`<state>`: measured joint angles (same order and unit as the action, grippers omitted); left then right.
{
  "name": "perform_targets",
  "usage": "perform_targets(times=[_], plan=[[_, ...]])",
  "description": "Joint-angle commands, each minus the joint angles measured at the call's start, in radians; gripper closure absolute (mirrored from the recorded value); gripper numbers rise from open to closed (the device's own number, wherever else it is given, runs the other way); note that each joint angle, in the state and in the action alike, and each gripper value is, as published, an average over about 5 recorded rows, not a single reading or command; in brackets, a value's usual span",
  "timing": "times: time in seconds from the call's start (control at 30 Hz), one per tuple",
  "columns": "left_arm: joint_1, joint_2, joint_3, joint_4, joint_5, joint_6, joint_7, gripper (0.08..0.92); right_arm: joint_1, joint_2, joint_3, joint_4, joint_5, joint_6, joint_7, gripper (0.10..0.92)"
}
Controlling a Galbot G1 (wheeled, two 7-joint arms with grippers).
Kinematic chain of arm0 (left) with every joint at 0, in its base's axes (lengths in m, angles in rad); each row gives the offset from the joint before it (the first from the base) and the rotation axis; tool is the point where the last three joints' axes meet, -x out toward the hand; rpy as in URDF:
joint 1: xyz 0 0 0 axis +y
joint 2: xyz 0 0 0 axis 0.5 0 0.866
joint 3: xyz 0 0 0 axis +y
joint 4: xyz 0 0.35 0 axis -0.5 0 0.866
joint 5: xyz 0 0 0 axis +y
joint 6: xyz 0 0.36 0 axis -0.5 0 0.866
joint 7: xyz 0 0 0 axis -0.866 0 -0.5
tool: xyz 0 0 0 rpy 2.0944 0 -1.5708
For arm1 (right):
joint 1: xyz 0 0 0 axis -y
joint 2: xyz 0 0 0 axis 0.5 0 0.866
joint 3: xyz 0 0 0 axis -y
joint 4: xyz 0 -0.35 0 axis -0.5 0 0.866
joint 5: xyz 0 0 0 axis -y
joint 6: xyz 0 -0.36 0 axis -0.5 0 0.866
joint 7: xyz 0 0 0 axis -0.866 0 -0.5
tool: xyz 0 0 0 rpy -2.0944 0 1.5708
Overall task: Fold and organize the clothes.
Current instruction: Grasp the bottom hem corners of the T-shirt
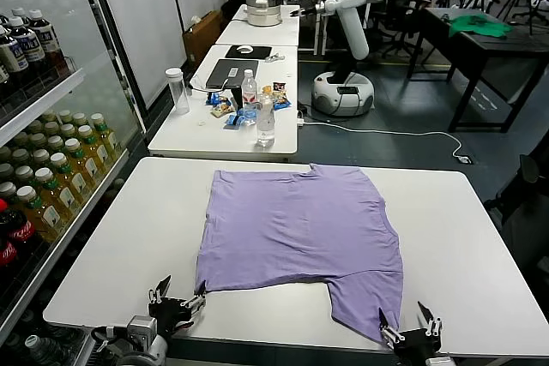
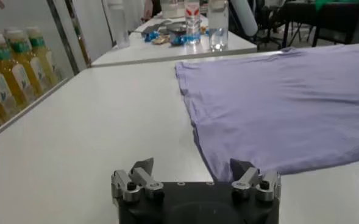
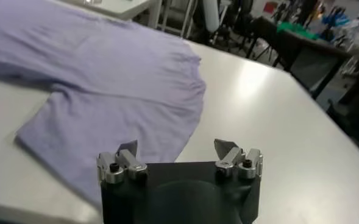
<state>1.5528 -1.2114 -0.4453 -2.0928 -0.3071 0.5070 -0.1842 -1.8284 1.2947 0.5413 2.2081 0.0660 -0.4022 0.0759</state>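
1. The lavender T-shirt (image 1: 296, 237) is lying flat on the white table (image 1: 480, 237); it looks thin, light and limp.
2. I am holding my left gripper (image 1: 176, 302) and right gripper (image 1: 410, 332) empty with jaws apart at the near edge.
3. I am judging hem corner and sleeve the best pinch points.

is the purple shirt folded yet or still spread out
Spread out, not folded. The lavender T-shirt lies flat in a single layer on the white table, with one sleeve extending toward the near edge.

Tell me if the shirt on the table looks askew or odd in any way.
The lavender T-shirt lies spread on the white table but unevenly: one part juts toward the right tool near the table's edge. No spill or damage shows.
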Motion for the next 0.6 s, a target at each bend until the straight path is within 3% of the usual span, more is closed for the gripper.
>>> perform_targets(times=[0.03,0.23,0.6], plan=[[-0.032,0.006,0.004,0.027,-0.066,0.072,-0.019,0.19,-0.01,-0.001,-0.029,-0.025,0.026,-0.031,-0.004,0.275],[-0.032,0.005,0.004,0.026,-0.17,0.075,-0.021,0.32,-0.019,-0.024,-0.005,-0.012,0.097,-0.064,-0.016,0.447],[-0.039,0.015,-0.003,0.042,-0.361,0.077,-0.025,0.64,-0.014,-0.052,0.042,-0.005,0.173,-0.089,-0.026,0.75]])
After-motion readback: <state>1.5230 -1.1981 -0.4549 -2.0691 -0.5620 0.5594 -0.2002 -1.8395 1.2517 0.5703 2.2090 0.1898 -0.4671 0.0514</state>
